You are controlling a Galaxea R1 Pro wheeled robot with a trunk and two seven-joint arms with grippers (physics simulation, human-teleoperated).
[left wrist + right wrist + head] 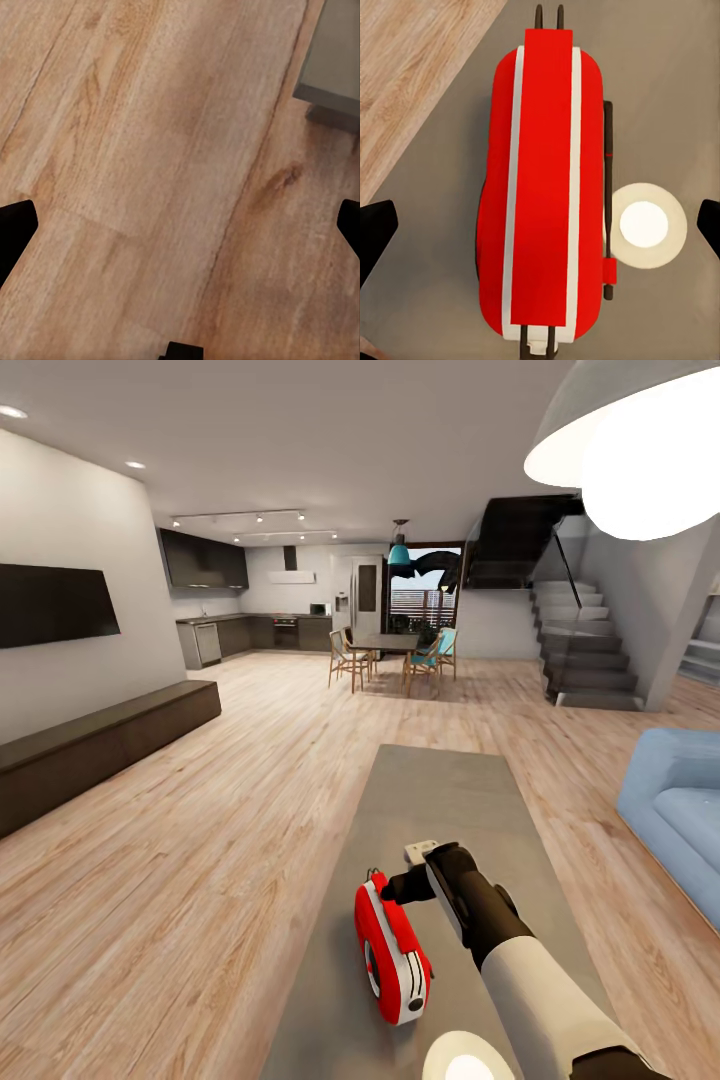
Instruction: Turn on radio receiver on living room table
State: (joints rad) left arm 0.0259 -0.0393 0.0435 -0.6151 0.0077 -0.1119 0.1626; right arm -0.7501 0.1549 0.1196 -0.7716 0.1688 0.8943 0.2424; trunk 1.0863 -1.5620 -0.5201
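**Right gripper over the radio**

You are holding the right gripper [540, 225] spread wide directly above the radio receiver [392, 948], which is sitting on the near end of the table [440, 800] in the living room. Your left gripper [180, 232] is hanging open over the plank floor [150, 150], beside a table corner.

At nine o'clock we see a black television [55, 603] on the white wall, with a long dark bench [100, 745] beneath it. Toward eleven o'clock sit dark kitchen cabinets [205, 561]. At twelve o'clock stands a dining table [385, 644] ringed by wooden chairs [347, 658]. Grey stairs [585, 660] climb at one o'clock, and a blue sofa [675, 810] rests at three o'clock.
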